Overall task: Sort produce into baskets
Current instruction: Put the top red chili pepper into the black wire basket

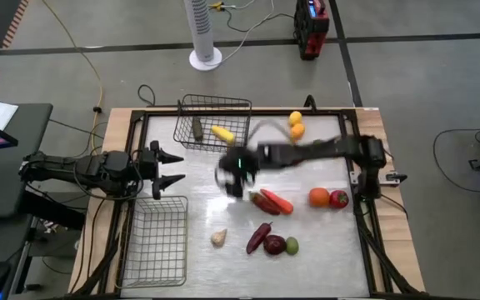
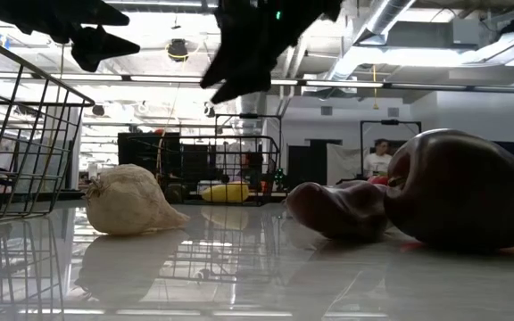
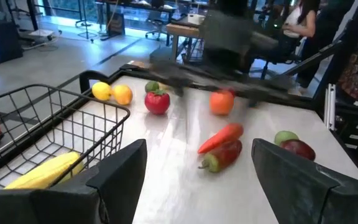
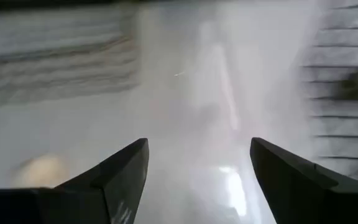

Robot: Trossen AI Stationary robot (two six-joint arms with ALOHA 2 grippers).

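Early going. Far basket [image 1: 213,122] holds corn [image 1: 222,133] plus dark green piece, likely cucumber [image 1: 197,129]. Near basket [image 1: 152,242] bare. Left on tabletop [image 1: 307,250]: two lemons [image 1: 296,123] at far edge, orange [image 1: 319,197] beside tomato [image 1: 338,198], carrot [image 1: 277,201], chilli [image 1: 264,202], eggplant [image 1: 257,237], garlic [image 1: 218,238], lime [image 1: 291,246] (roughly ten pieces). Right gripper [image 1: 232,173] mid-table, blurred in motion, fingers apart, nothing between them. Left gripper [image 1: 167,170] parked at left edge between baskets, jaws wide, empty.

Glossy white table [image 1: 323,250], two baskets [image 1: 212,122], scattered produce [image 1: 277,201]
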